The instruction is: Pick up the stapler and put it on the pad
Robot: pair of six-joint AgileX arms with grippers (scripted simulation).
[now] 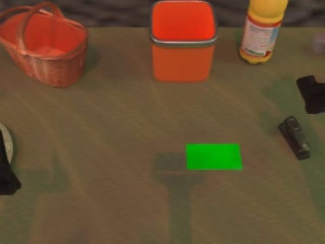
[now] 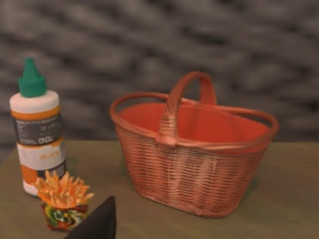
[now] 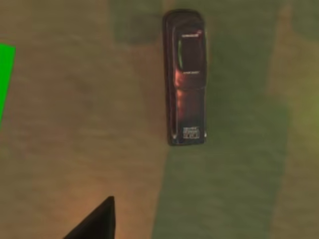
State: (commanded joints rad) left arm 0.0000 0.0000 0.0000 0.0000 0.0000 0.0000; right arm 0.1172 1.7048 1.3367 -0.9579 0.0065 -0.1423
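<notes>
Olive table point(image 1: 111, 132) with stapler point(image 1: 295, 137), green pad point(image 1: 213, 156), wicker basket point(image 1: 44, 43), orange bin point(image 1: 183, 43), bottle point(image 1: 261, 33).

Soft, even light falls on the tabletop point(image 1: 117, 127); blurry dark shadows spread just left of and below the pad point(image 1: 213, 156). All views are slightly blurred, without glare.

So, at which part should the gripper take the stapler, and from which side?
Probably from above, across the middle of the stapler: it lies flat and diagonal on the table, long and narrow, so fingers should close over its short width. The right gripper is nearest.
</notes>
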